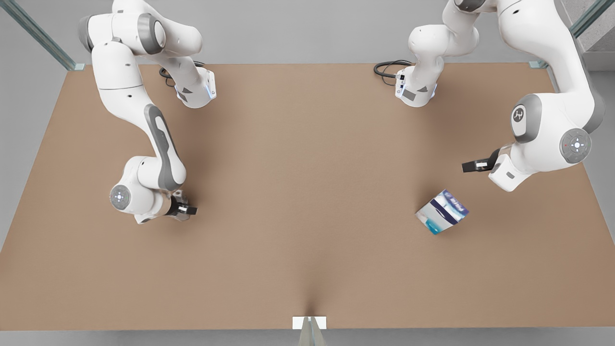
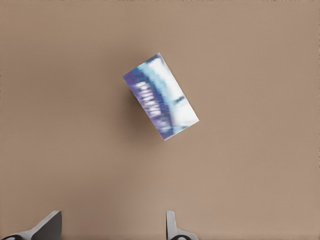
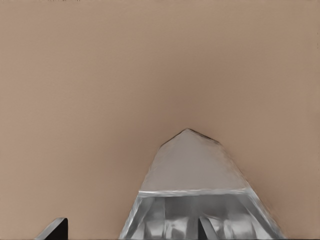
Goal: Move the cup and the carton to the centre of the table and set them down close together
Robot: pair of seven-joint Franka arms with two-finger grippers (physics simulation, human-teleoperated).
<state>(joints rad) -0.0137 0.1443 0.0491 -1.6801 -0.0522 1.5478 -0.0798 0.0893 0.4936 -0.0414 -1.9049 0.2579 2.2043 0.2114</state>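
1. The carton (image 1: 442, 212) lies flat on the table (image 1: 307, 269) toward the front view's right, well apart from the centre, its long axis skewed to the table's edges.
2. The left pincer (image 1: 475, 166) hangs above and just beyond the carton, fingers spread wide and empty; its wrist view looks straight down on the carton (image 2: 161, 96) ahead of the two fingertips (image 2: 172, 227) — the box sits forward of the gap, not between the fingers, so the coming move looks to be a short advance and a turn to match the skew.
3. The right pincer (image 1: 185, 210) sits low over the table on the front view's left, well apart from the carton.
4. Its wrist view gives what the front view hides beneath the arm — the cup (image 3: 197, 200), grey-silver and faceted, lying close under the pincer, with one finger (image 3: 52, 229) wide of it and the other in front of it; a grip is not confirmed.
5. The left arm is plainly nearer the carton, the right arm nearer the cup.
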